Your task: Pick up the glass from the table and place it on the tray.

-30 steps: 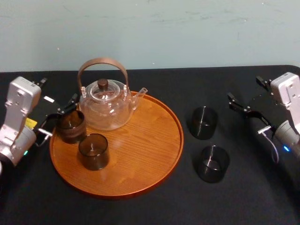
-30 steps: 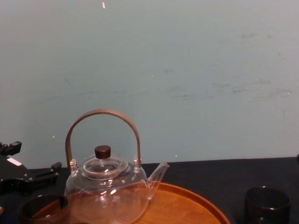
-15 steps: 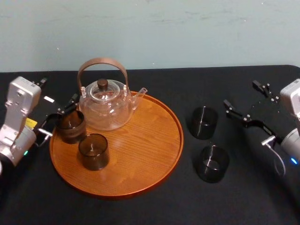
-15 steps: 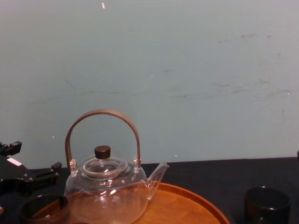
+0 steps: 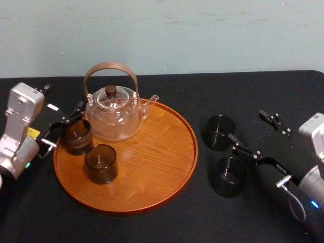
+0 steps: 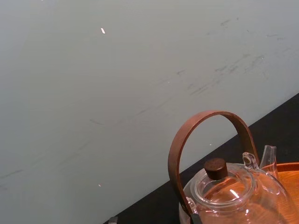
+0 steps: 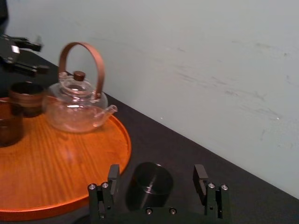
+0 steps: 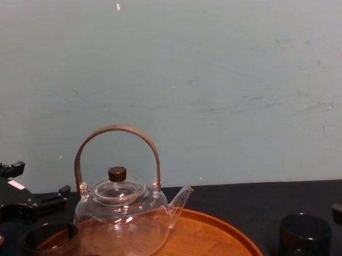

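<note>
Right gripper (image 5: 246,124): fingers wide apart, low over the table (image 5: 283,86).
Far glass (image 7: 149,183): framed between those fingers, not touching.
Left gripper (image 5: 66,125): spread wide, at left rim of tray (image 5: 152,167).

Head from above, chest side-on; tray (image 5: 152,157) and teapot (image 5: 112,112) in both

White arms (image 5: 20,109), black right pincer (image 7: 156,171), silver screws (image 7: 92,186)

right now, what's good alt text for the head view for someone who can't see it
The right end effector, open, reaches over the black table toward two dark glasses right of a round wooden tray. The tray holds a clear teapot and two more dark glasses; the left end effector sits open at its left edge.
</note>
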Controlling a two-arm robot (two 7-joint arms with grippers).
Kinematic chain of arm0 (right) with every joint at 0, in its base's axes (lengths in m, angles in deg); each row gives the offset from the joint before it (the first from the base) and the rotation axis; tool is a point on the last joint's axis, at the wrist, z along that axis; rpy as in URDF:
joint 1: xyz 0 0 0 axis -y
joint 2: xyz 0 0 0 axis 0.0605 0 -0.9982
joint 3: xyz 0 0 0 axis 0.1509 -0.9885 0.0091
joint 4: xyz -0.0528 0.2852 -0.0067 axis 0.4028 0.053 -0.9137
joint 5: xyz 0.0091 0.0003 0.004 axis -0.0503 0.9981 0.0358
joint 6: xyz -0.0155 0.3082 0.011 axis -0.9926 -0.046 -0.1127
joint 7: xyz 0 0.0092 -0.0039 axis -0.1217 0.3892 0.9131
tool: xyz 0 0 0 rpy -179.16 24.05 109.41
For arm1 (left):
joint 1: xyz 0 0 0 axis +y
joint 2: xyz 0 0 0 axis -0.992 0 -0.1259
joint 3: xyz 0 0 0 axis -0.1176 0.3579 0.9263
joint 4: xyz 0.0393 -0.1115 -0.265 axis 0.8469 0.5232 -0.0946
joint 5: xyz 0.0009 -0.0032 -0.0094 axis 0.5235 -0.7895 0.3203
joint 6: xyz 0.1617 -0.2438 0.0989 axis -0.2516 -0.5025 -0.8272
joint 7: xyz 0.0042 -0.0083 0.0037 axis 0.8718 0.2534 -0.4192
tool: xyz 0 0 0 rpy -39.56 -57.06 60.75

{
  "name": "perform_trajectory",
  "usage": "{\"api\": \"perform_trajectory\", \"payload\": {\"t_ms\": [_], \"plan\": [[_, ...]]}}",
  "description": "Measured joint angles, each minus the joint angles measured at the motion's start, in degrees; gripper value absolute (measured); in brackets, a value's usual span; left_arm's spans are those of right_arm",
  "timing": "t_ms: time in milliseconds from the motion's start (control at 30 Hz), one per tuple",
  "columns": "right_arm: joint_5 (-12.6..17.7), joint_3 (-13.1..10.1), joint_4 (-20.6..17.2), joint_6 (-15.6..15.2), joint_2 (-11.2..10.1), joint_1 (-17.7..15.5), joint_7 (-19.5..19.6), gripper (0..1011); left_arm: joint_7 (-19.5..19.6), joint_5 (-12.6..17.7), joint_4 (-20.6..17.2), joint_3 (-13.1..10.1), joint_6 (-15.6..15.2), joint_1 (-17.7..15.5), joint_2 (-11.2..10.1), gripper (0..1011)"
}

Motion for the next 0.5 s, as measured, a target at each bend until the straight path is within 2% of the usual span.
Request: {"api": "perform_trajectory", "payload": {"t_ms": [233, 500], "plan": [[-1.13, -0.59, -4.37, 0.21, -0.61, -4.25, -0.20, 1002, 0.00, 0.00, 0.00, 0.00, 0.00, 0.00, 0.00, 1001], [-1.87, -0.08, -5.98, 0.00, 0.04, -6.35, -1.59, 1002, 0.00, 0.00, 0.00, 0.00, 0.00, 0.00, 0.00, 1001]]}}
